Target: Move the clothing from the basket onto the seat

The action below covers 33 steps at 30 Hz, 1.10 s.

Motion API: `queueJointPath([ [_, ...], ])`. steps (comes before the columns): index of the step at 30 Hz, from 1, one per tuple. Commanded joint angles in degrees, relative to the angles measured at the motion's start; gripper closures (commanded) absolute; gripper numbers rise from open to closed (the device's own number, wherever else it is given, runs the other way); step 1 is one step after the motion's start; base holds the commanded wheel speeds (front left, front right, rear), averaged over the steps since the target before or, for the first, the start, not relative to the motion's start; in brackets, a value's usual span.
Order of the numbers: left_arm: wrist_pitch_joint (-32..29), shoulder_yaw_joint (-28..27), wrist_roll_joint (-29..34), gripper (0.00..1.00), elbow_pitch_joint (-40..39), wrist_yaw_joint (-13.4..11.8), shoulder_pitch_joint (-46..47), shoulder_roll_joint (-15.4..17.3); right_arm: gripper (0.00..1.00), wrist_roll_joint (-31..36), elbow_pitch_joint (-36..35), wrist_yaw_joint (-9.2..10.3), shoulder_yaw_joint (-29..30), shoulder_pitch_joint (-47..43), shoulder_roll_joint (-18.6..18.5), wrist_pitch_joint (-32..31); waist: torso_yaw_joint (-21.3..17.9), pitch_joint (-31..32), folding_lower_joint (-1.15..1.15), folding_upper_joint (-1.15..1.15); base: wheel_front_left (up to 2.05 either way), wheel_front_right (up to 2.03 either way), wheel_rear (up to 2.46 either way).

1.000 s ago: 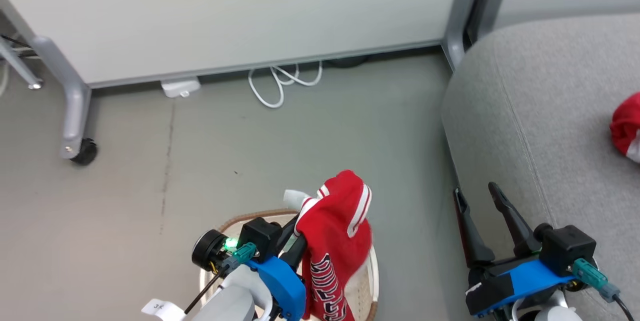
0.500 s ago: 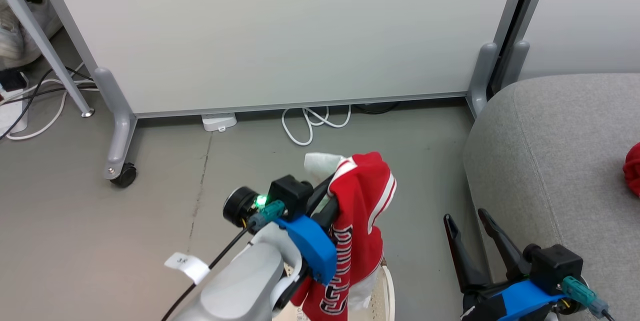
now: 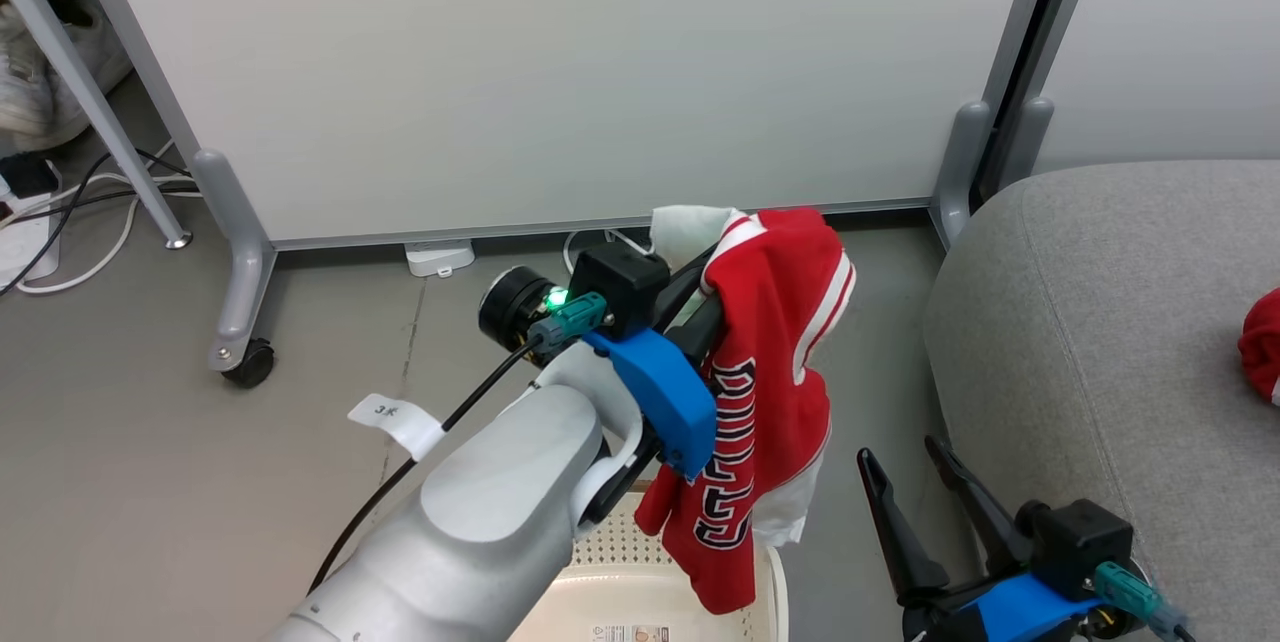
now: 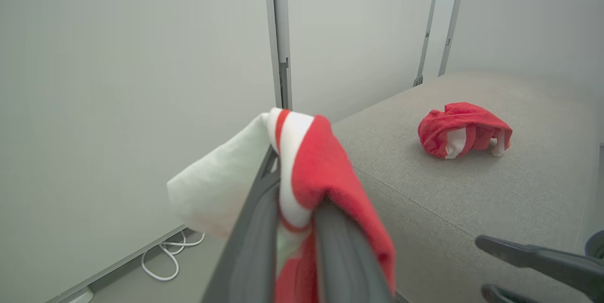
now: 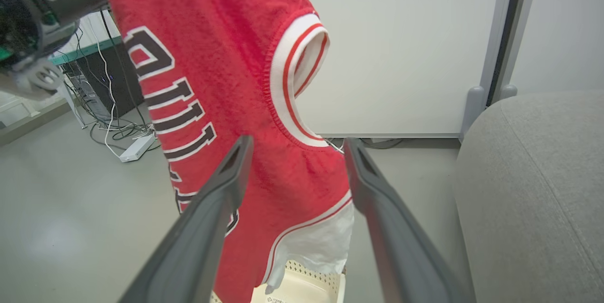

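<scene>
Carry step: left gripper (image 3: 712, 294) clamped jersey (image 3: 770, 342) over basket (image 3: 650, 592); right gripper (image 3: 900, 450) gaped empty. We judged next: swing three o'clock to seat (image 3: 1100, 322).

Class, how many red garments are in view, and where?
2. The lettered garment hangs from the left gripper, above the basket; the bunched garment lies on the seat. Others may be hidden.

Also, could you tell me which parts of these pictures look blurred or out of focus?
Left wrist view: the left gripper and the jersey pinched in it are soft, close to the lens, while the other garment on the sofa is sharper. Right wrist view: the right gripper blurs toward the bottom edge; the jersey's lettering is crisp. Head view: sharp throughout, even light, faint shadows.
</scene>
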State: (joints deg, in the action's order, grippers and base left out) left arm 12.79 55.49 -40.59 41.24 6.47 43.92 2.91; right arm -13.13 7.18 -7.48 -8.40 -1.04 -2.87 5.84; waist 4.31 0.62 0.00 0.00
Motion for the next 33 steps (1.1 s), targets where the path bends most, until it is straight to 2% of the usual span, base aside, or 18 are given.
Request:
queueJointPath([
  [1, -0.17, 0.63, -0.82, 1.00, -0.48, -0.61, 1.26, 0.00, 0.00, -0.14, -0.01, -0.03, -0.26, -0.24, -0.03, -0.14, -0.12, -0.03, 0.00, 0.00, 0.00, 0.00, 0.00],
  [19, -0.53, 9.17, -10.13, 1.00, -1.86, -4.05, 6.84, -0.02, 0.00, -0.29, 0.96, -0.03, -2.29, 0.99, -0.03, 0.10, -1.51, -0.35, 0.00, 0.00, 0.00, 0.00, 0.00],
  [28, 0.61, 11.92, -12.97, 1.00, -1.38, -4.70, 7.90, -0.02, 0.00, -0.45, 2.52, -0.03, -8.02, 3.61, -0.04, -0.85, -1.70, -0.70, 0.00, 0.00, 0.00, 0.00, 0.00],
  [33, 1.06, 13.28, -14.15, 1.00, -1.28, -5.05, 8.54, -0.02, 0.00, -0.38, 6.22, -0.03, -11.02, 6.62, -0.05, -1.03, -1.69, -1.12, 0.00, 0.00, 0.00, 0.00, 0.00],
])
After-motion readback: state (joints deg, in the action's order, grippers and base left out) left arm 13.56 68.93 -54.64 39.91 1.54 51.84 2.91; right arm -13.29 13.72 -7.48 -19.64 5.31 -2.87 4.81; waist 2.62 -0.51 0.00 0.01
